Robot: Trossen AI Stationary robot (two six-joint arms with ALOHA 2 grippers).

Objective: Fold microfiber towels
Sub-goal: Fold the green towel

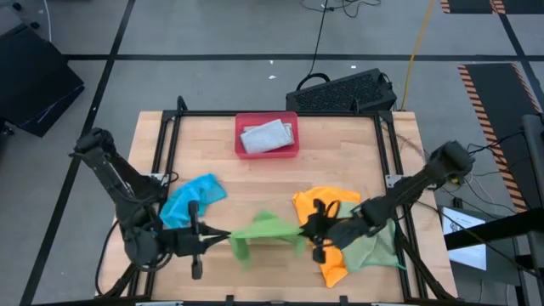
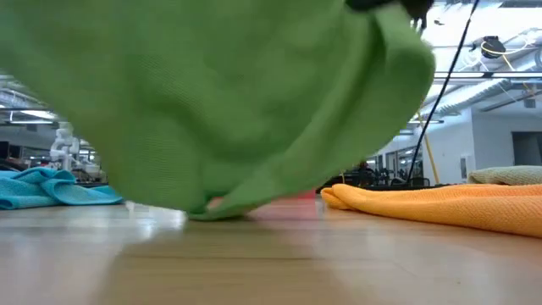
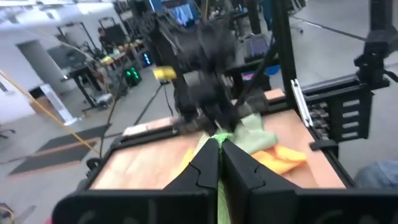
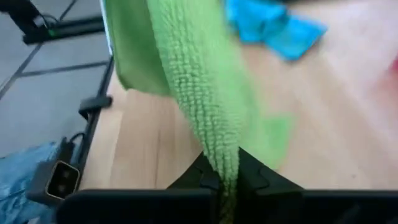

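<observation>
A bright green microfiber towel (image 1: 263, 228) hangs stretched between my two grippers near the table's front edge. My left gripper (image 1: 223, 234) is shut on its left end and my right gripper (image 1: 303, 229) on its right end. In the low view the green towel (image 2: 212, 102) fills most of the picture, and its lower edge (image 2: 207, 208) touches the table. A blue towel (image 1: 194, 197) lies crumpled behind the left gripper. An orange towel (image 1: 327, 204) and a pale green one (image 1: 376, 246) lie under the right arm. My left gripper pinches the green towel's left end (image 3: 217, 138) between its two fingers, coming in about level from the table's left. The cloth runs away from the fingertips toward the other gripper. My right gripper pinches a bunched fold of the towel's right end (image 4: 226, 163) between its two fingers, slanting down from the table's right. The cloth runs from the fingers toward the left gripper; part of it hangs down to the table.
A pink-red tray (image 1: 242, 151) at the far middle holds a folded grey towel (image 1: 266, 134). A black frame (image 1: 170, 127) rails the table's sides. A dark keyboard-like box (image 1: 344, 92) sits past the far edge. Bare wood lies between tray and grippers.
</observation>
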